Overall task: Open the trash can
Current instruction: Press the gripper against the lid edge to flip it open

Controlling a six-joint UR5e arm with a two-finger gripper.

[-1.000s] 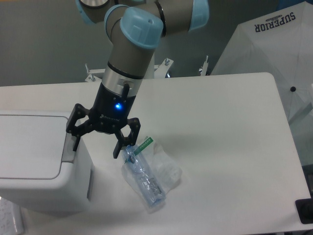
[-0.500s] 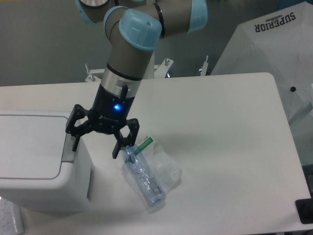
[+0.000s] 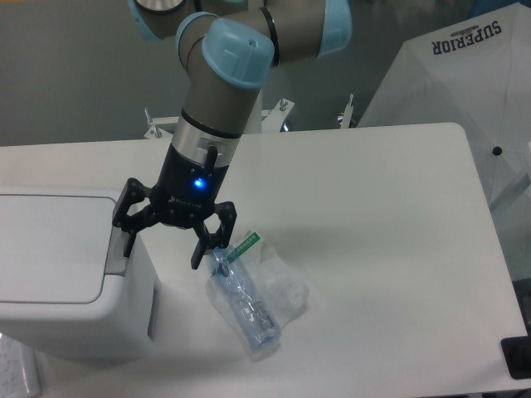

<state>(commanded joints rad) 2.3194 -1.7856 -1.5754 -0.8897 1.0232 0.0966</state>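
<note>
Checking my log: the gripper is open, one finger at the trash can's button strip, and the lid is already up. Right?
Not quite. The camera view shows the lid lying flat and shut on the trash can. The rest holds: the gripper is open, with one finger at the button strip.

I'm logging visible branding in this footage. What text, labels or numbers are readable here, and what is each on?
"SUPERIOR": black capitals on the white umbrella-like canopy at upper right.
Green label on the clear plastic bottle: print too small to read.
Small marking on the gripper body under the blue light: too blurred to read.
Trash can: no text visible.
</note>
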